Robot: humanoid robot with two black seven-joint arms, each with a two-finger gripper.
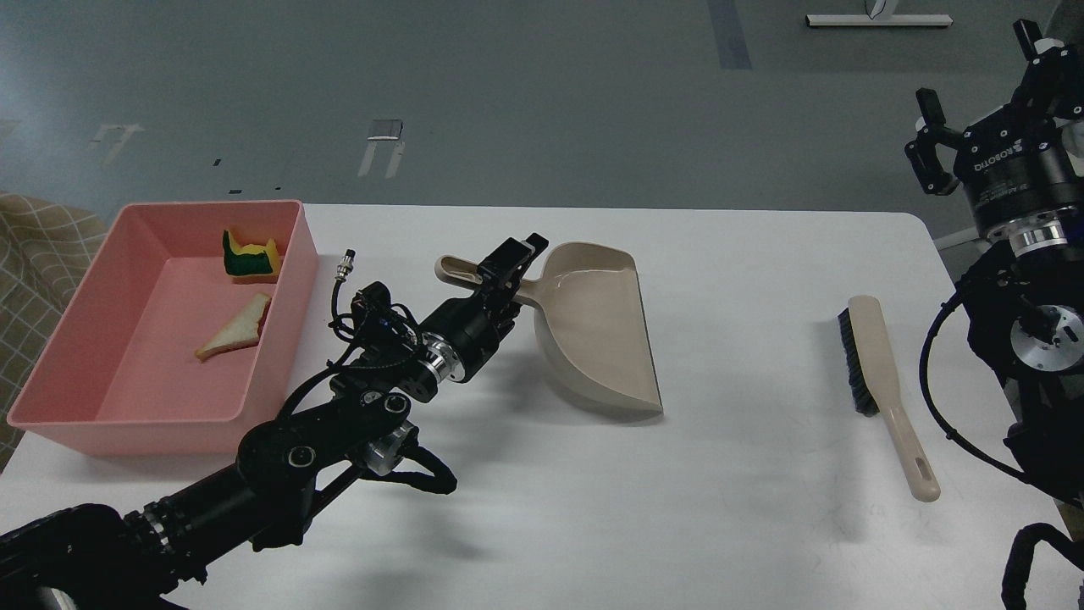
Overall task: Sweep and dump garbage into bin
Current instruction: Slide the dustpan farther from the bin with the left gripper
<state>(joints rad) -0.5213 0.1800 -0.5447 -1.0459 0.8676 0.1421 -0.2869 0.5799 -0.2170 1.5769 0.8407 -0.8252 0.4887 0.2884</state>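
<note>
Already the bread (235,329) and sponge (250,255) lie in the bin (127,424) at the table's (542,525) left edge. Left gripper (511,264) sits at the dustpan (593,326) handle, grip unclear; right gripper (974,127) hangs open. Next: let go, withdraw.

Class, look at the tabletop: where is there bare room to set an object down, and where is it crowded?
Bare: the wide strip between the dustpan and the brush, and the front of the table below both. Crowded: the left, where the pink bin sits and the left gripper is at the dustpan's handle.
</note>
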